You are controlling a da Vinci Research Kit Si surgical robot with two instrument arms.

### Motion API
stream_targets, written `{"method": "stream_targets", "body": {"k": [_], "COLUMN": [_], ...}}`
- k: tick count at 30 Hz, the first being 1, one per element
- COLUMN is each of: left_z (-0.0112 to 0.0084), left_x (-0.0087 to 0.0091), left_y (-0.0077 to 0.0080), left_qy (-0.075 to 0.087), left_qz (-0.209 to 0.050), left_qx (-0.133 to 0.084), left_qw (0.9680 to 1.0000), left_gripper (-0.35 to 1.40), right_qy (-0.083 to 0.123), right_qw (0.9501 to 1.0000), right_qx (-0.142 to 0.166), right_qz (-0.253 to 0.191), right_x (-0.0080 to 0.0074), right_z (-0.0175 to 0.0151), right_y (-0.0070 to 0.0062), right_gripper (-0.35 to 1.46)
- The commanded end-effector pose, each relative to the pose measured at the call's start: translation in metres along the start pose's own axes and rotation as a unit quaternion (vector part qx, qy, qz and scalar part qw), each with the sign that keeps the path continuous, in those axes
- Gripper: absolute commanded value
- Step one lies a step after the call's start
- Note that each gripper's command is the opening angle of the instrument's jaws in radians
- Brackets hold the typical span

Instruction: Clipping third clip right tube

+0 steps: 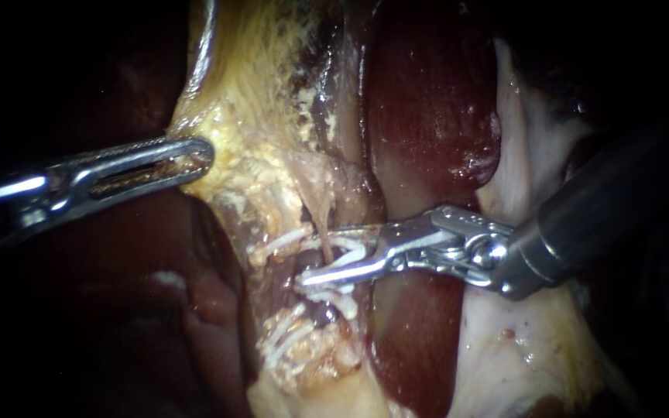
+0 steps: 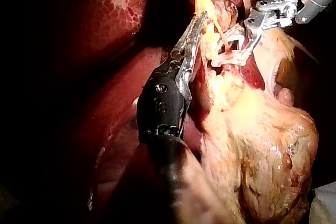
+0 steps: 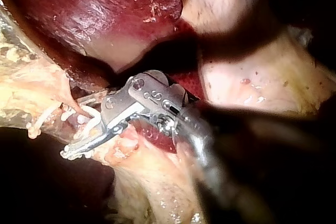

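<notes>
Tube: a thin tan tube (image 1: 315, 207) is seen at the centre of the endoscope view. It runs down out of the fatty tissue (image 1: 249, 131) into the gap of the right instrument (image 1: 317, 255). Whether it is the right tube cannot be told.
Right instrument: brought in from 3 o'clock. The jaws are held apart, one either side of the tube, and nothing is squeezed yet.
Left instrument (image 1: 201, 152): brought in from 9 o'clock. The jaws are clamped on the edge of the fatty tissue, at 10 o'clock from the tube.
Clips: white clips (image 1: 276, 246) are noted at 9 o'clock of the parted jaws, with more at 6 o'clock.
Liver (image 1: 427, 101): dark red, at 1 o'clock of the tube.
Handling: the tube is judged soft, light, wet and slippery, and easily torn if dragged sideways.
Hold: best taken squarely across a bare stretch clear of the seated clips. Tension is left to the grip on the fat.
</notes>
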Motion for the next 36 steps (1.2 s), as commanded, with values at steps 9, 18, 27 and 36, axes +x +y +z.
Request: {"method": "stream_targets", "body": {"k": [9, 18, 27, 36], "left_z": [0.0002, 0.0006, 0.0008, 0.001], "left_x": [0.0001, 0.0005, 0.0006, 0.0007], "left_y": [0.0018, 0.0015, 0.0015, 0.0014], "left_qy": [-0.002, -0.003, -0.003, -0.004], "left_qz": [0.001, 0.001, 0.001, 0.001], "left_qx": [-0.004, -0.006, -0.006, -0.007], "left_qw": [1.0, 1.0, 1.0, 1.0], "left_gripper": [-0.35, -0.35, -0.35, -0.35], "right_qy": [0.006, 0.047, 0.082, 0.083], "right_qw": [0.9977, 0.9958, 0.9934, 0.9885], "right_qx": [0.059, 0.06, 0.036, -0.031], "right_qz": [0.033, 0.053, 0.071, 0.122], "right_x": [0.0009, 0.0035, 0.0062, 0.006], "right_z": [0.0006, 0.0013, 0.0005, -0.001], "right_y": [-0.0023, -0.0021, -0.0018, -0.0008], "right_gripper": [0.51, 0.5, 0.45, -0.35]}}
